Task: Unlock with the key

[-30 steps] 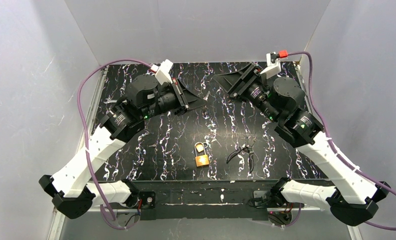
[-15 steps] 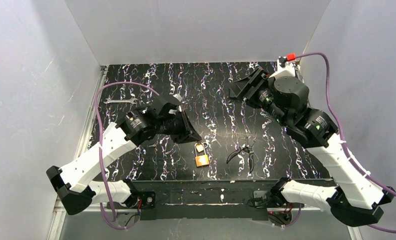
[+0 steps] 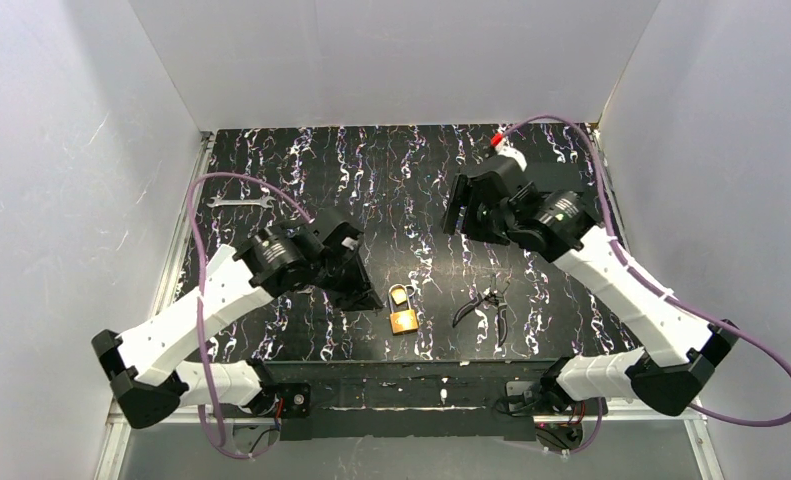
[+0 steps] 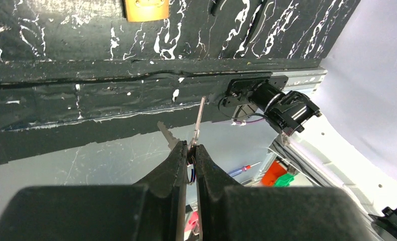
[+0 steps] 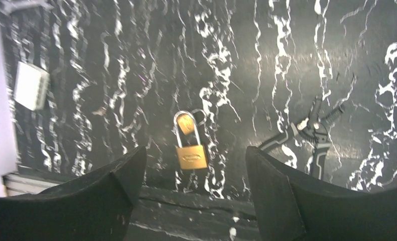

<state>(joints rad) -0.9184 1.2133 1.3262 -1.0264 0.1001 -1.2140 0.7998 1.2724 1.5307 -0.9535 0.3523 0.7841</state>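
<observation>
A: Step in hand, as I judge it: bring the key to the lock. Where's the key?

B: Pinched in the left pincer (image 4: pixel 192 147), jaws closed hard on its head. The key (image 4: pixel 166 136) pokes its blade out past the tips, slanted to one side. A second thin metal strip stands beside it. Another key edge-on or a ring, can't tell.

A: Lock?

B: Brass padlock (image 3: pixel 404 321) lies flat on the counter (image 3: pixel 371 165), near the front edge, between the arms. Smaller padlock (image 3: pixel 401 295) touches its shackle on the far side. Linked or only lying there, can't tell. Left pincer hangs just beside them, on their left.

A: Right pincer?

B: Right pincer (image 3: pixel 457 206) spread wide, nothing in it, nothing touched. Held up off the counter, looking down on both locks. Pliers (image 3: pixel 486 304) lie right of the locks, wrench (image 3: pixel 241 201) far left. Neither is wanted.

A: Doing it well, then?

B: My read: the right pincer should come down first and clamp the padlock body across its flat sides, so it can't skid. The keyhole face shows in no view; likely the near end of the body. The left wrist needs to line the slanted blade up with that hole before pushing. Push slow: tiny key, thin grip, it could twist in the jaws. Which lock the key fits, can't tell.
</observation>
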